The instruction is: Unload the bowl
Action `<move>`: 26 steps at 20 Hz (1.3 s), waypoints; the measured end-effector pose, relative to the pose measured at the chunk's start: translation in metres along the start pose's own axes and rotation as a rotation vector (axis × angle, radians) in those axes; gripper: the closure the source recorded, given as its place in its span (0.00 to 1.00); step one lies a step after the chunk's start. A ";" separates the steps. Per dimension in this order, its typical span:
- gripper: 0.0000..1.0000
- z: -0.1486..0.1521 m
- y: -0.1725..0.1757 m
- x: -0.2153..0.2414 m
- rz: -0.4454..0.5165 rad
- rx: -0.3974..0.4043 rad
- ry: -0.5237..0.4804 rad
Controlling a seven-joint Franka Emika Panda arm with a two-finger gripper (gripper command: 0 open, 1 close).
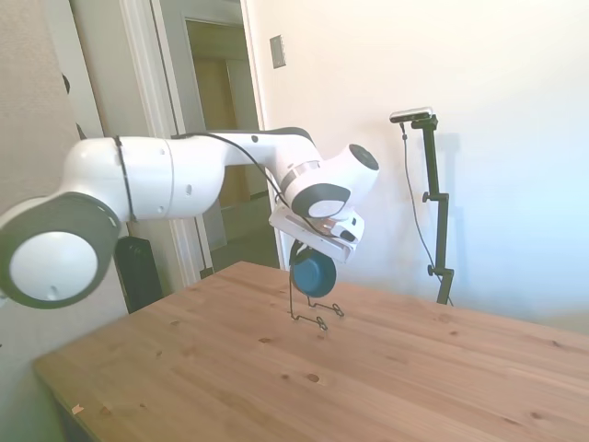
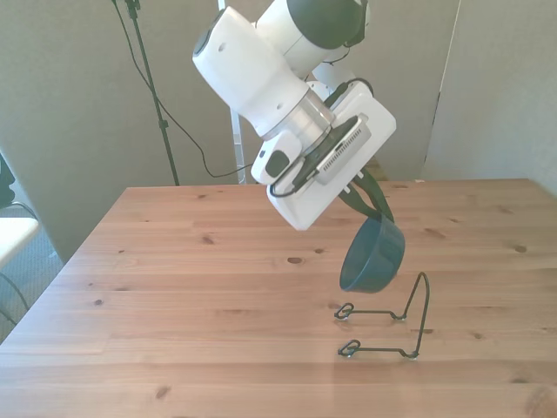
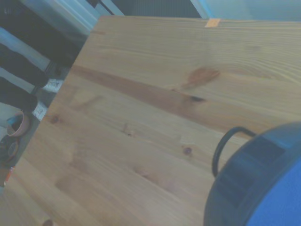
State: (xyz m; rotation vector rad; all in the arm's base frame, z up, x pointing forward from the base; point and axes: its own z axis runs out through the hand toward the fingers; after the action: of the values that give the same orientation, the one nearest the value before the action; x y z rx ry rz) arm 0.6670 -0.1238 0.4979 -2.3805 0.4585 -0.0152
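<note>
Hand (image 2: 372,207): clenched on the bowl's rim, to carry it.
Bowl (image 2: 372,255): tilted, hanging above the wire rack (image 2: 396,326), clear of its prongs.

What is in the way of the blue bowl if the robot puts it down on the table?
Nothing visible on most of the table. The end effector holds the bowl in the air, clear of the wire rack, which stands just below it. Setting it down straight below would hit the rack.
</note>
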 end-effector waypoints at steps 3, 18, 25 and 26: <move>1.00 -0.001 -0.010 -0.033 -0.017 -0.046 -0.008; 1.00 0.086 0.037 -0.179 -0.103 -0.419 -0.086; 1.00 0.110 0.052 -0.184 -0.096 -0.536 -0.027; 1.00 0.111 0.052 -0.184 -0.092 -0.543 -0.025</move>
State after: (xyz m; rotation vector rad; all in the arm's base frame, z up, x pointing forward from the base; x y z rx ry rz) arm 0.4924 -0.0272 0.4016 -2.9291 0.3736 0.1111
